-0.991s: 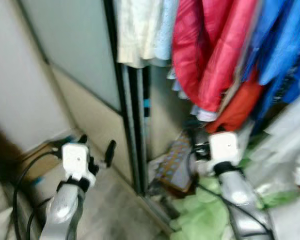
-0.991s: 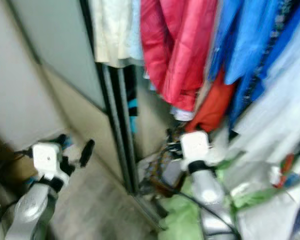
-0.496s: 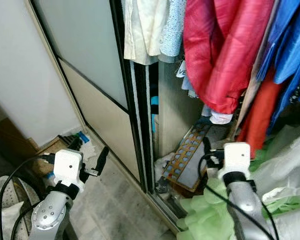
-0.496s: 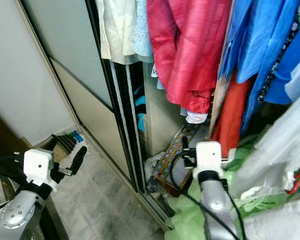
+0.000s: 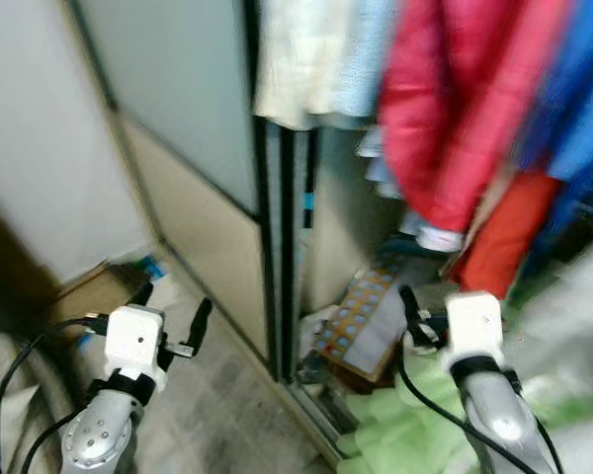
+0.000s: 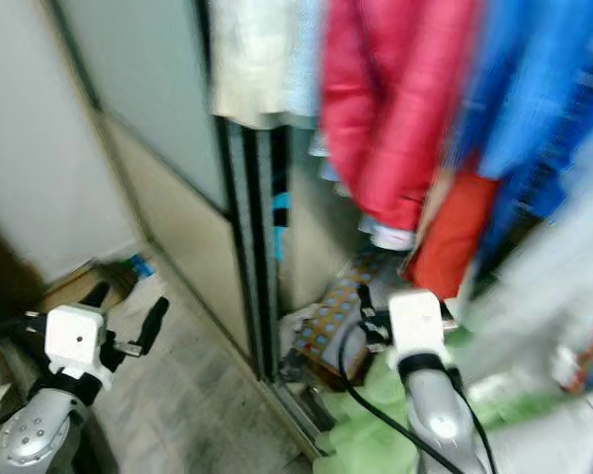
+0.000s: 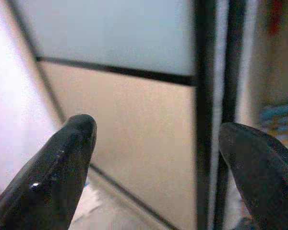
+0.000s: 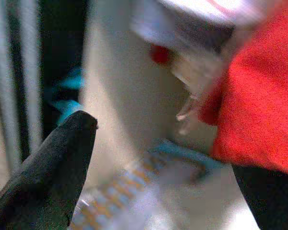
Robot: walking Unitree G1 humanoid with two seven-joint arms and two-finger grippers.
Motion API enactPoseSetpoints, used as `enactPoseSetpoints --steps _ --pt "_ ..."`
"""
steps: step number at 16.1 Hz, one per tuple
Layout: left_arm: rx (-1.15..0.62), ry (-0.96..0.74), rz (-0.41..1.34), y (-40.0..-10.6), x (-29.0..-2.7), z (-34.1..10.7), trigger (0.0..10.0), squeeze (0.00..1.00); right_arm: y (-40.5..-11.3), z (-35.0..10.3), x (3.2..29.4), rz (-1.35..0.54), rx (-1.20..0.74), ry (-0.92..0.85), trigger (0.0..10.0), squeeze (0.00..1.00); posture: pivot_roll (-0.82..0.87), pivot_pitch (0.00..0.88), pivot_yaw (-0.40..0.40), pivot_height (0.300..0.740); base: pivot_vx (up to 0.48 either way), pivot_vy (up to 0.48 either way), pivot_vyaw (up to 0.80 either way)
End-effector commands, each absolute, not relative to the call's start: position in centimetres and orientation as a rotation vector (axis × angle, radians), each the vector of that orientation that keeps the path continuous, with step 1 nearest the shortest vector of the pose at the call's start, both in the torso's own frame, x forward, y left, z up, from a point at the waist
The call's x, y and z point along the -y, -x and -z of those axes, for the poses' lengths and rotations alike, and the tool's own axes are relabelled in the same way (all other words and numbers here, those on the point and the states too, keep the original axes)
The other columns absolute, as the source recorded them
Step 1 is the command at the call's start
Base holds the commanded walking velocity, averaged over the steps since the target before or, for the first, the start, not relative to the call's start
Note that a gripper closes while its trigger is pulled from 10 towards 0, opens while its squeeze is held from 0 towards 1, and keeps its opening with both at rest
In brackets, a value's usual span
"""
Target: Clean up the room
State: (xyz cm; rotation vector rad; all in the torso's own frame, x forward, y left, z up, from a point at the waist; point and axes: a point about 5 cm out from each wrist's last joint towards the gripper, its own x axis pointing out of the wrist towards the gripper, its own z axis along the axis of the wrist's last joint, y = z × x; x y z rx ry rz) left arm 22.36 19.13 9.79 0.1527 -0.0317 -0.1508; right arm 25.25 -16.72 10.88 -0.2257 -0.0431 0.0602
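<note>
A wardrobe stands before me, its sliding door (image 5: pixel 178 109) pushed left. Inside hang a red jacket (image 5: pixel 445 118), blue garments (image 5: pixel 573 89) and a cream shirt (image 5: pixel 296 69). At the bottom an orange board with blue dots (image 5: pixel 361 316) leans, and green cloth (image 5: pixel 415 434) lies heaped on the floor. My left gripper (image 5: pixel 173 306) is open and empty, low in front of the door panel (image 7: pixel 134 129). Near the board and the red-orange garment (image 8: pixel 259 105) my right gripper (image 8: pixel 163 143) is open with nothing between its fingers.
The black door track and frame (image 5: pixel 282 247) run down to the tiled floor (image 5: pixel 217 405). A brown cardboard piece (image 5: pixel 89 291) and a small blue item (image 5: pixel 153 267) lie by the white wall (image 5: pixel 40 148). Black cables (image 5: pixel 30 365) trail at my left arm.
The whole picture has shifted slightly and turned blurry, so the camera moved. Both arms have moved and turned, and both grippers stay open.
</note>
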Motion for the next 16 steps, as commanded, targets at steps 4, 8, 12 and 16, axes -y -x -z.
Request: enactPoseSetpoints --steps 4,8,12,16 --pt "0.045 -0.182 0.138 -22.4 -19.2 -10.3 10.0 0.00 -25.3 -10.9 16.4 -0.071 0.037 0.216 10.0 0.00 0.01 0.000 -0.012 0.740 0.000 0.000 0.80" --pt "0.044 -0.189 0.117 -22.6 -19.2 -10.2 10.0 0.00 -25.9 -11.0 16.2 -0.080 0.042 0.212 10.0 0.00 0.01 0.000 -0.016 0.740 0.000 0.000 0.80" --pt "0.043 -0.183 0.044 -23.4 -19.5 -10.4 10.0 0.00 -26.3 -11.2 15.6 -0.106 0.053 0.211 10.0 0.00 0.02 0.000 -0.020 0.740 0.000 0.000 0.80" --pt "0.045 -0.189 0.045 -23.4 -19.2 -10.2 10.0 0.00 -26.6 -11.2 15.7 -0.111 0.057 0.215 10.0 0.00 0.02 0.000 -0.025 0.740 0.000 0.000 0.80"
